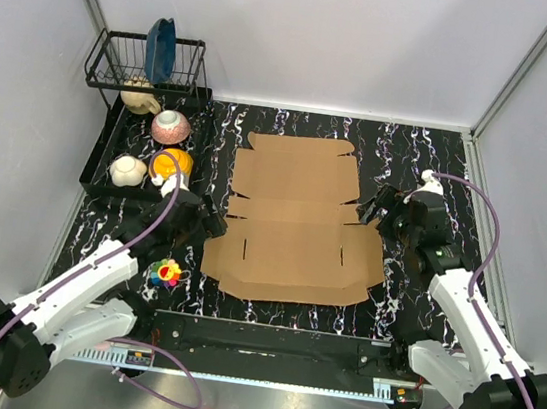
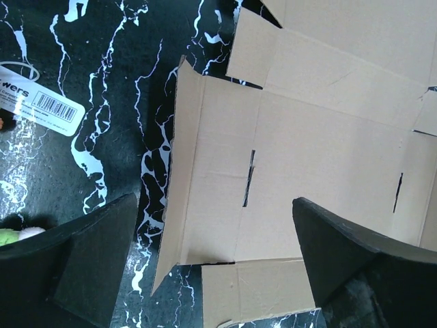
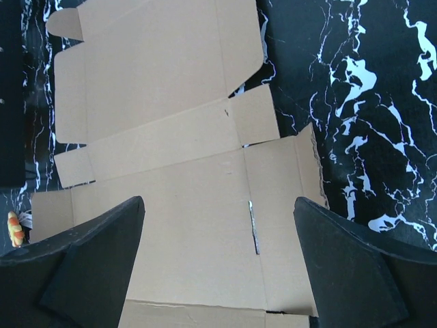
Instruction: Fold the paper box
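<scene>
The paper box [image 1: 292, 217] lies flat and unfolded on the black marbled table, a brown die-cut sheet with flaps, slots and creases. My left gripper [image 1: 206, 224] hovers at its left edge, open. In the left wrist view the left gripper [image 2: 215, 200] spans the box's [image 2: 307, 157] left side flap, with nothing between the fingers. My right gripper [image 1: 376, 208] hangs over the sheet's right edge, open. In the right wrist view the right gripper [image 3: 218, 199] straddles the box [image 3: 177, 205] above a narrow slot, touching nothing.
A black tray [image 1: 98, 156] at the left holds a pink bowl [image 1: 171, 127], an orange bowl [image 1: 171, 163] and a white bowl [image 1: 127, 171]. Behind it stands a wire rack [image 1: 151, 62] with a blue plate [image 1: 160, 48]. A colourful toy [image 1: 167, 272] lies near the left arm. Walls enclose the table.
</scene>
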You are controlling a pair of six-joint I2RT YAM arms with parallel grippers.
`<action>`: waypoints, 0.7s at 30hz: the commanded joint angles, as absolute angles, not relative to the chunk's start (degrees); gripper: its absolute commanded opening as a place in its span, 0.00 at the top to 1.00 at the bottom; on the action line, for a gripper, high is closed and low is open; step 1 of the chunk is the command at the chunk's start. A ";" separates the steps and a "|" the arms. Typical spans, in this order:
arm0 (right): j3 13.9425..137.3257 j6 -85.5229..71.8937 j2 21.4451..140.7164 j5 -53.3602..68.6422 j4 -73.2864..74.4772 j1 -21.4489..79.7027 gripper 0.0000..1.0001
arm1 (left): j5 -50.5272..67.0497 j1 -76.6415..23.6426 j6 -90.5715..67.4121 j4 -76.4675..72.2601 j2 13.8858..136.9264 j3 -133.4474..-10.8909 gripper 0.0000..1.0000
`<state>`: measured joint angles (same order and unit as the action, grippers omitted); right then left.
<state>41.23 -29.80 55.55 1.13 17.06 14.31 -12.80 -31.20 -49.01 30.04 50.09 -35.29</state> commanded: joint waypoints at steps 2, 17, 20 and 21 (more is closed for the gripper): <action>41.40 -29.53 55.99 0.70 17.32 14.68 0.03 | -15.20 -31.29 -50.89 30.05 51.76 -36.13 0.01; 41.22 -29.97 56.60 3.43 15.91 14.68 0.03 | -12.58 -31.20 -54.32 24.27 67.32 -32.61 0.24; 41.31 -29.79 55.55 3.69 16.78 14.59 0.03 | -9.33 -31.20 -53.62 20.93 69.87 -32.17 0.32; 41.40 -29.62 54.94 3.78 17.40 14.68 0.03 | -9.06 -31.20 -53.27 20.57 70.31 -32.43 0.34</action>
